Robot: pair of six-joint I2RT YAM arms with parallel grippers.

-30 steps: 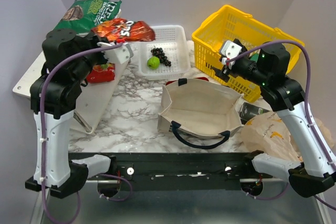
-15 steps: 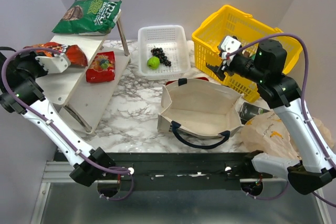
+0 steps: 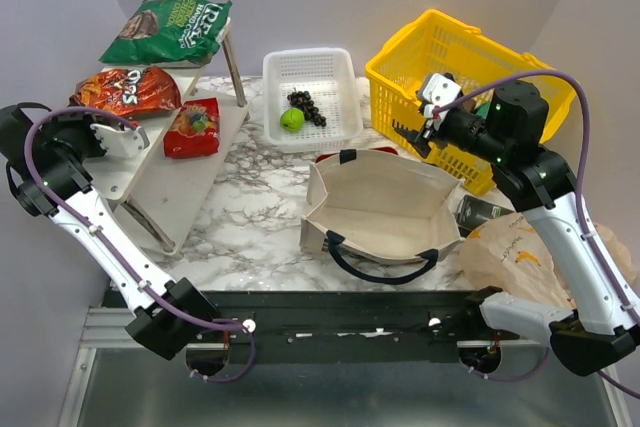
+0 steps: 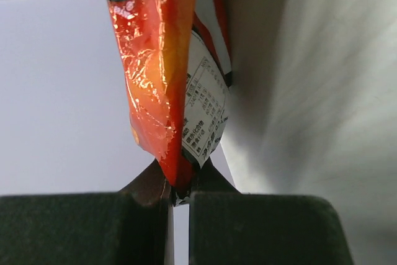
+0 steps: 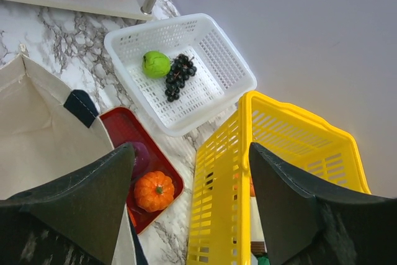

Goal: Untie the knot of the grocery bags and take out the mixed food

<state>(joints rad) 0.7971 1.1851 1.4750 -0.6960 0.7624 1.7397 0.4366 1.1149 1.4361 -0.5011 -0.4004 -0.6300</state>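
While the peach plastic bag (image 3: 515,252) is lying crumpled at the counter's (image 3: 250,217) near right, close to the open canvas tote (image 3: 380,207), the left claw (image 4: 180,190) is pinching a red snack packet (image 4: 155,60) by its edge at the shelf (image 3: 150,172), the right claw (image 3: 415,135) is hovering wide open by the yellow basket (image 3: 470,57), and apple (image 3: 292,119) and grapes (image 3: 308,107) are sitting in the white tray (image 3: 335,72) beyond.

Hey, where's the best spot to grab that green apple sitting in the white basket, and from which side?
Probably straight down from above, since the walls of the white basket block a sideways approach. Pinch the green apple across its round middle, with the fingers on the sides away from the dark grapes, which lie against its far right.
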